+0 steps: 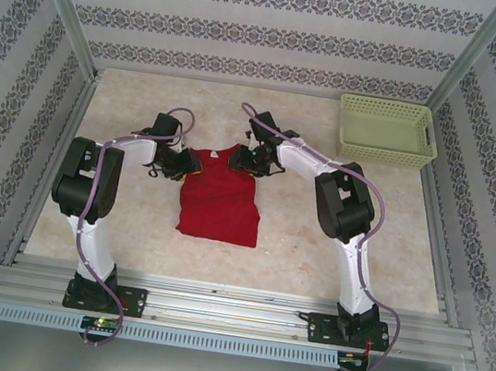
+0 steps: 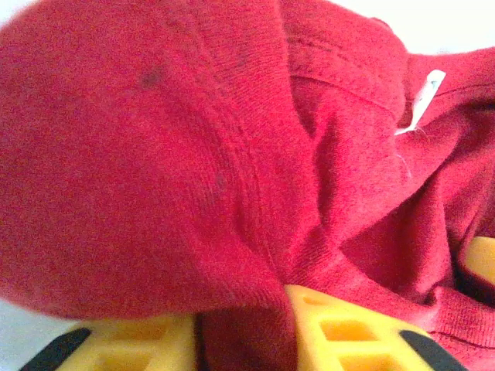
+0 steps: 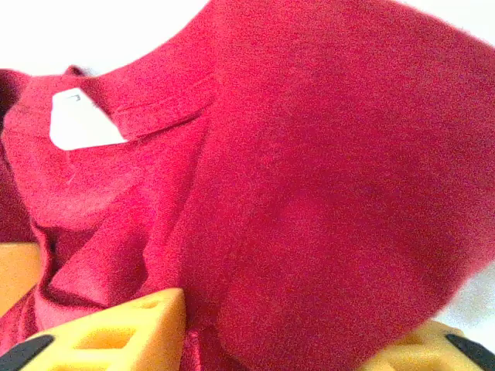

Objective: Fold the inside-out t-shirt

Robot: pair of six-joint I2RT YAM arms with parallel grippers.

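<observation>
Here the inside-out t-shirt (image 1: 220, 202) reaches in between both sets of jaws. The left gripper (image 2: 240, 328) pinches a red fold between its yellow fingers (image 2: 340, 332). The right gripper (image 3: 271, 344) straddles bunched cloth, a white label (image 3: 81, 124) beyond its jaws; whether they clamp, I cannot tell.

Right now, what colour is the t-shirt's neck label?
White; the label on the inside-out t-shirt shows best in the right wrist view.
</observation>
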